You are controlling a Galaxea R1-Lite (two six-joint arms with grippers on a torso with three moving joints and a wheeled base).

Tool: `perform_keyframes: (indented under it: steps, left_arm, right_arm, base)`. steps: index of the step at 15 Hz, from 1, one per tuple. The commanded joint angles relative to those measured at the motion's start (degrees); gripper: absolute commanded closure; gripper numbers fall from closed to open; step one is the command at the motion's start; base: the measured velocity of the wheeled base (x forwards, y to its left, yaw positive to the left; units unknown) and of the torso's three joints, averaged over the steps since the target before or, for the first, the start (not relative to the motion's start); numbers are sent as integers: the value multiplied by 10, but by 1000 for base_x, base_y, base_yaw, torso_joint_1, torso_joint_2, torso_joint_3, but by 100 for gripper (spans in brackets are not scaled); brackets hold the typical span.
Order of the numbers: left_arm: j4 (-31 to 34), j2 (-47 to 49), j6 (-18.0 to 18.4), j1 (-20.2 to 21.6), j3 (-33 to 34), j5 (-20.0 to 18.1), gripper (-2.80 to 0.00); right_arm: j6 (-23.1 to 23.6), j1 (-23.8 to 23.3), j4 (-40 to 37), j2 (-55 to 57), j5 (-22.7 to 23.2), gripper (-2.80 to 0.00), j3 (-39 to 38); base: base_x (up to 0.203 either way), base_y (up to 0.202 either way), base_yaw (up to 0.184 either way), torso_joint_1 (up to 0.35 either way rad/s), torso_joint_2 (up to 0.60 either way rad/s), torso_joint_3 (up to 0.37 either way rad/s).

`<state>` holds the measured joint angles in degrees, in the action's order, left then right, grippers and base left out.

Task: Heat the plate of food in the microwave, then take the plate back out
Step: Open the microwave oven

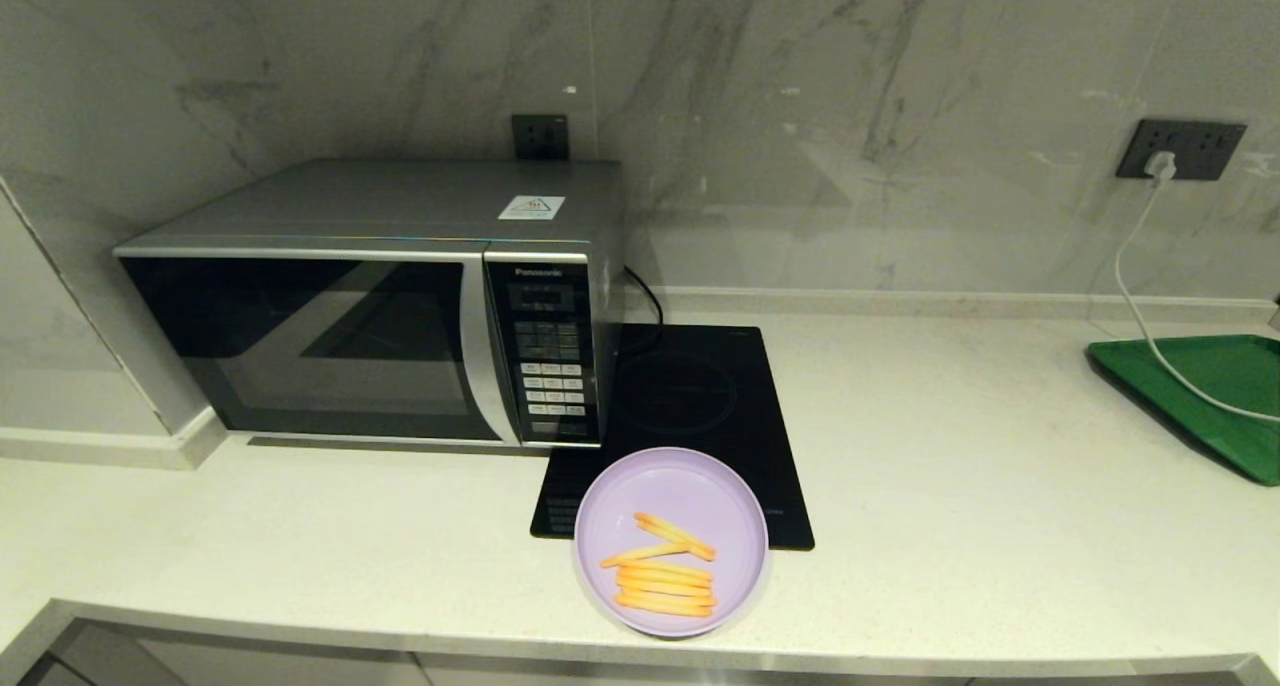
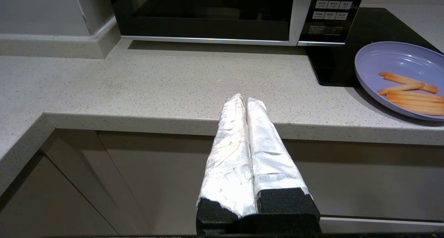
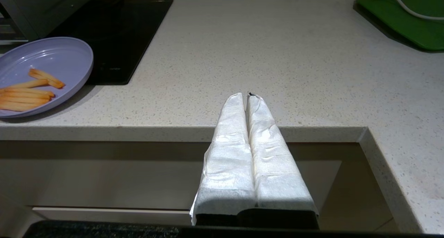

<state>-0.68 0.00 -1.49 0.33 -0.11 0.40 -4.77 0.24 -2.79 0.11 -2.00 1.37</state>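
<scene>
The lilac plate of food (image 1: 670,540) with several orange-yellow sticks sits at the counter's front edge, partly on the black hob (image 1: 690,406); it also shows as the plate (image 2: 399,78) and the plate (image 3: 41,75) in the wrist views. The silver microwave (image 1: 380,306) stands at the back left with its dark door closed. Neither arm shows in the head view. My left gripper (image 2: 245,99) hangs shut and empty in front of the counter edge, left of the plate. Right of the plate, my right gripper (image 3: 245,96) hovers shut and empty at the same edge.
A green tray (image 1: 1210,391) lies at the far right with a white cable (image 1: 1140,306) running over it to a wall socket (image 1: 1180,148). Bare counter (image 1: 1000,486) spreads between hob and tray. Cabinet fronts (image 2: 138,182) sit below the counter edge.
</scene>
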Motion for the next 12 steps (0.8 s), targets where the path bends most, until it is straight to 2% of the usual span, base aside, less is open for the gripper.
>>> perform_keyframes:
  steps: [1, 4, 7, 8, 12]
  left_arm:
    - [1, 1, 2, 0, 0, -1, 0]
    - [1, 1, 0, 0, 0, 2, 0]
    - [22, 1, 37, 0, -9, 0, 0]
    - [25, 5, 37, 0, -24, 1, 0]
    - [81, 104, 32, -3, -216, -8, 0]
  right_arm:
    - [-1, 0, 5, 0, 0, 0, -2]
    - [-1, 0, 5, 0, 0, 0, -2]
    - [-1, 0, 5, 0, 0, 0, -2]
    - [-1, 0, 5, 0, 0, 0, -2]
    - [-1, 1, 5, 0, 0, 0, -2]
  base:
    - [0, 0, 0, 0, 0, 0]
    - [0, 0, 0, 0, 0, 0]
    - [0, 0, 0, 0, 0, 0]
    - [0, 0, 0, 0, 0, 0]
    - [0, 0, 0, 0, 0, 0]
